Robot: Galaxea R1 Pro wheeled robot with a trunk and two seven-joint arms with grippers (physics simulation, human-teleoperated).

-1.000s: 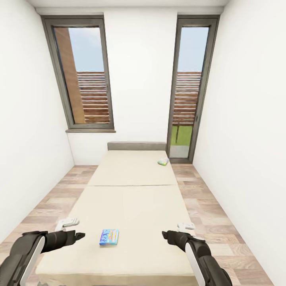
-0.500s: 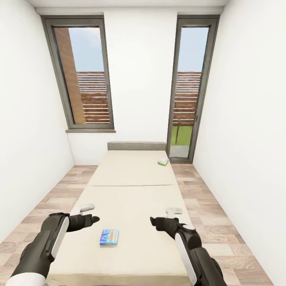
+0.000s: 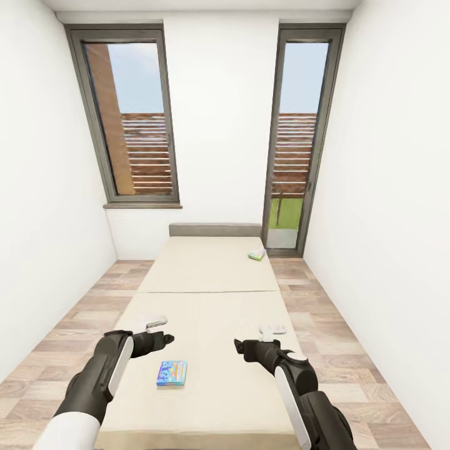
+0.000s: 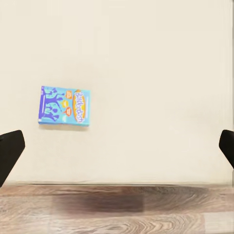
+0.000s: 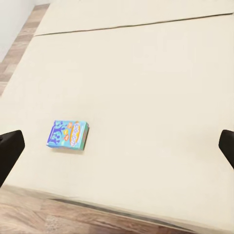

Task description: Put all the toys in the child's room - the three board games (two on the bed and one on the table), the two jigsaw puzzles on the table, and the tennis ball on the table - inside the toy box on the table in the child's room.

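The robot faces the bed point(image 3: 206, 312) from its foot end, and the room has not shifted in the head view since a second ago, so the camera has stayed put. What has changed is the arms. The left gripper point(image 3: 167, 339), which a second ago hung low beside the bed's left edge, has come forward and inward over the mattress and now hovers just beyond the near board game point(image 3: 172, 373), on the headboard side and a little to its left. The right gripper point(image 3: 237, 345) has also come in from the bed's right edge; most of that move came in the first half second, and since then it has barely shifted. It sits over the mattress, to the right of the near board game and apart from it.

The near board game, a blue box with busy print, lies flat on the mattress close to the foot end point(image 4: 64, 106) point(image 5: 68, 134), in the same spot as before. The far board game point(image 3: 256, 254), pale green, lies near the headboard point(image 3: 215, 229) at the bed's right edge, also unmoved.

In both wrist views the dark fingertips point(image 4: 9, 151) point(image 5: 9, 148) show at the two opposite edges of the picture, so each pair of fingers is spread wide with nothing between them.
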